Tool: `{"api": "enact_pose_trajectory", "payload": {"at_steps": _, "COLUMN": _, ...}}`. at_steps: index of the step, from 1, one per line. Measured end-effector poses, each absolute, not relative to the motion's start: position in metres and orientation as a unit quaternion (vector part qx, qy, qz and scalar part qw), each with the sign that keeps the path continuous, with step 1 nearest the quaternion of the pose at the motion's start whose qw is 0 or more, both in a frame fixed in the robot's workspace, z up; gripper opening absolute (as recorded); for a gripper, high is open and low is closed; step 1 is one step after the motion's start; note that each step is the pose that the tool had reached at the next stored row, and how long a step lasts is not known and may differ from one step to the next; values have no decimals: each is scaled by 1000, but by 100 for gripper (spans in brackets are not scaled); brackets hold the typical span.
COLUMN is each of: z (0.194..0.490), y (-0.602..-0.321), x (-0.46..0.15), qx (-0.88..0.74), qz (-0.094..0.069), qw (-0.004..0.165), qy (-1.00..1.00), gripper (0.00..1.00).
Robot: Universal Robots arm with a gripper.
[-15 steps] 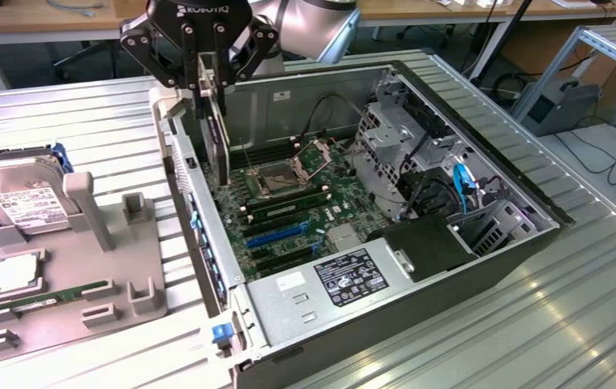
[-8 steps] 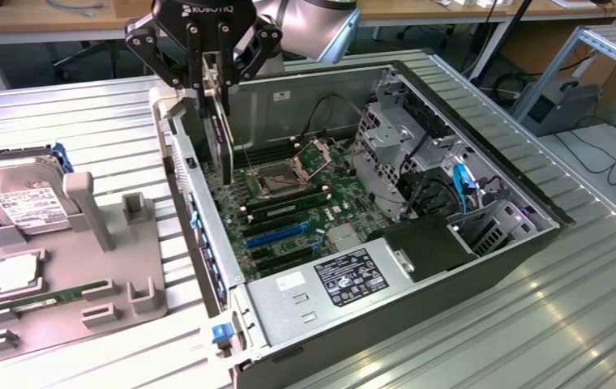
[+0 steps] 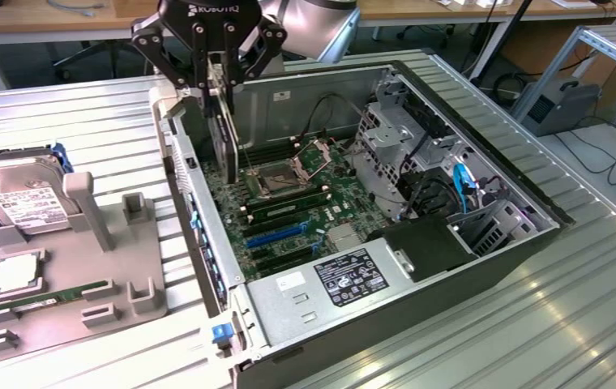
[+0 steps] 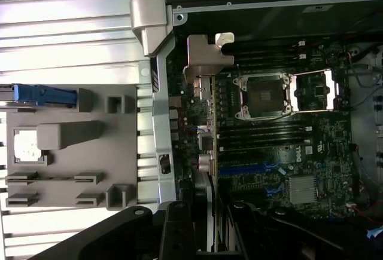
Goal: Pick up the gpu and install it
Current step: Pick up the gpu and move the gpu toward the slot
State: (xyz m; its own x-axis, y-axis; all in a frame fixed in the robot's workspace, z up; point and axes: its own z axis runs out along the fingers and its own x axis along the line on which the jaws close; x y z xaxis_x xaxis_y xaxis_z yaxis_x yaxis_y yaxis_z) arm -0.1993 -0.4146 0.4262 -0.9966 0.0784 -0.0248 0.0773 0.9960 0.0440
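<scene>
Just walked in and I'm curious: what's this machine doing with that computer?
The robot arm's gripper grips the gpu, a dark expansion card, hanging on edge over the open computer case. It does not look seated yet in a slot on the motherboard. A hard drive and RAM stick sit in the grey holder beside the case.

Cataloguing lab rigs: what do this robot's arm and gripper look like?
The gripper is black, with white ROBOTIQ lettering and two jointed linkage fingers on silvery pivot pins. The arm is a rounded silver-grey housing.
</scene>
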Motion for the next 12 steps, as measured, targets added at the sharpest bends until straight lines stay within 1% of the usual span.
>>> {"api": "enact_pose_trajectory", "payload": {"at_steps": 12, "z": 426, "y": -415, "x": -195, "qx": 39, "qz": 21, "qw": 13, "qy": 999, "gripper": 27}}
